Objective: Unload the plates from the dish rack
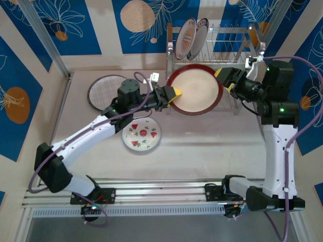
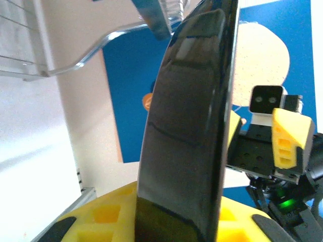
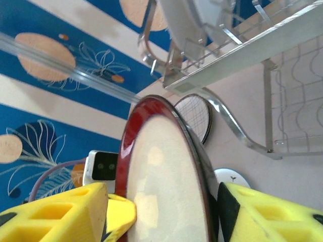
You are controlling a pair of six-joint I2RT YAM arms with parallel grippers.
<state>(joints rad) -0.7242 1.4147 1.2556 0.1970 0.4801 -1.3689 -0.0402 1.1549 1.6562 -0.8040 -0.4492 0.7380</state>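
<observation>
The large round cream plate with a dark-red rim (image 1: 194,91) hangs in the air just in front of the chrome wire dish rack (image 1: 222,61), with an arm at either side. The left end effector (image 1: 173,96) sits at the plate's 9 o'clock edge, its yellow pads pinched narrow on the rim. In the left wrist view the dark underside runs straight down between them. The right end effector (image 1: 226,80) is at the 2 o'clock edge, its fingers spread wide, one on each face of the rim and seemingly not clamping it. The plate's weight therefore appears to rest with the left arm alone.

The line between the two grips runs from 9 to 2 o'clock. The right arm should back out toward 2 o'clock, along the plate's plane, before the left arm swings the plate toward 7 o'clock. There the white strawberry-patterned plate (image 1: 142,133) and the round plaid-grid plate (image 1: 106,92) lie flat on the worktop (image 1: 202,151). Two more plates (image 1: 194,34) stand upright in the rack's upper tier.
</observation>
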